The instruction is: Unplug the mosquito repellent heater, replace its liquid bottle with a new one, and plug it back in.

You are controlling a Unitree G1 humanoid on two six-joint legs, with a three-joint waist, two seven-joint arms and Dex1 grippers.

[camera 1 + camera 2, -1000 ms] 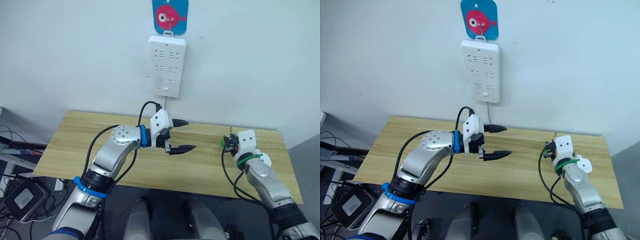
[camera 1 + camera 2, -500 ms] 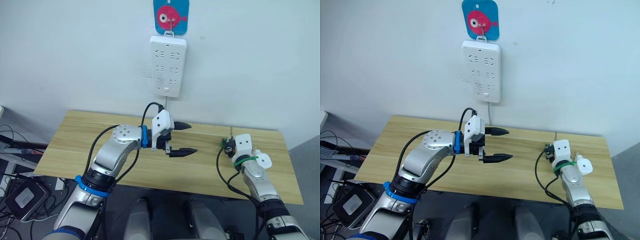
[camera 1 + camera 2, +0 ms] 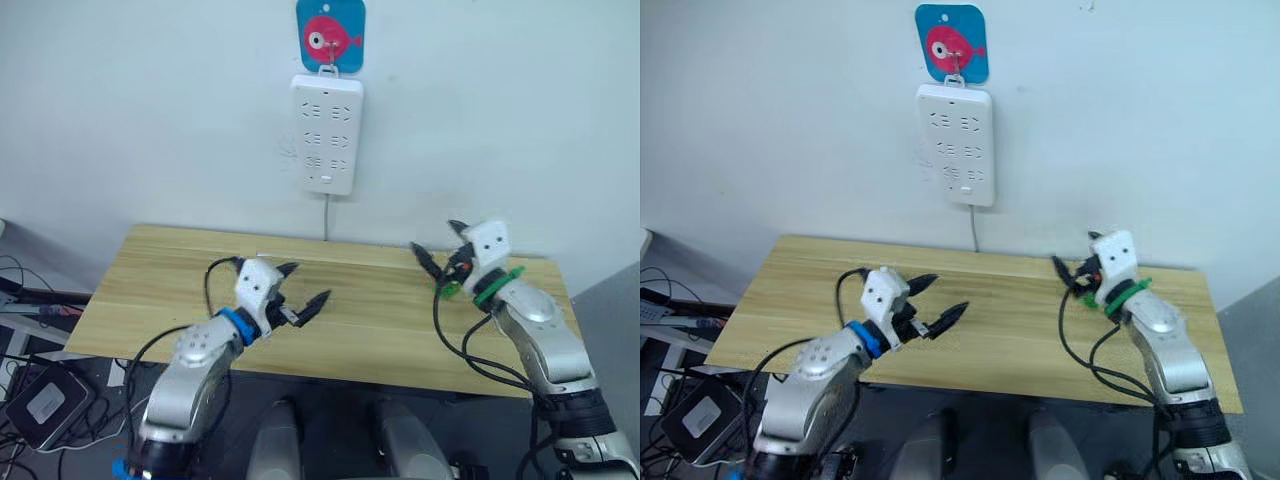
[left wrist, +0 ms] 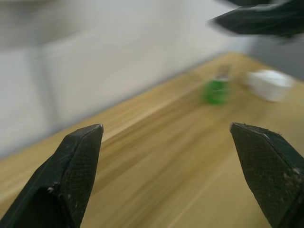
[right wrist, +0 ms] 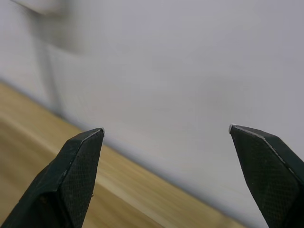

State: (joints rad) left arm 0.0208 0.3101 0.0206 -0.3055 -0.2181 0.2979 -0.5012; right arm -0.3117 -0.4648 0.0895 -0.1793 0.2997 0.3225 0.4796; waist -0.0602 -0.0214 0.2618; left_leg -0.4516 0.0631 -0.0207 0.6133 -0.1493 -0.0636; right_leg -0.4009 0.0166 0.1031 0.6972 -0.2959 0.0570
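In the left wrist view a small green liquid bottle (image 4: 216,90) stands on the table, with the white mosquito repellent heater (image 4: 268,85) lying just beside it; both are blurred. My right gripper (image 3: 437,245) hangs open above the table's right part, over the spot where the bottle stands, pointing toward the wall, nothing between its fingers. My left gripper (image 3: 311,281) is open and empty low over the table's middle left, aimed toward the bottle from well short of it.
A long white power strip (image 3: 326,133) hangs on the wall under a blue fish plaque (image 3: 330,35), its cord dropping behind the wooden table (image 3: 150,290). Cables and a grey box (image 3: 40,400) lie on the floor to the left.
My right gripper has opened and risen, turning toward the wall. My left arm has drawn back and dropped lower over the table, still open.
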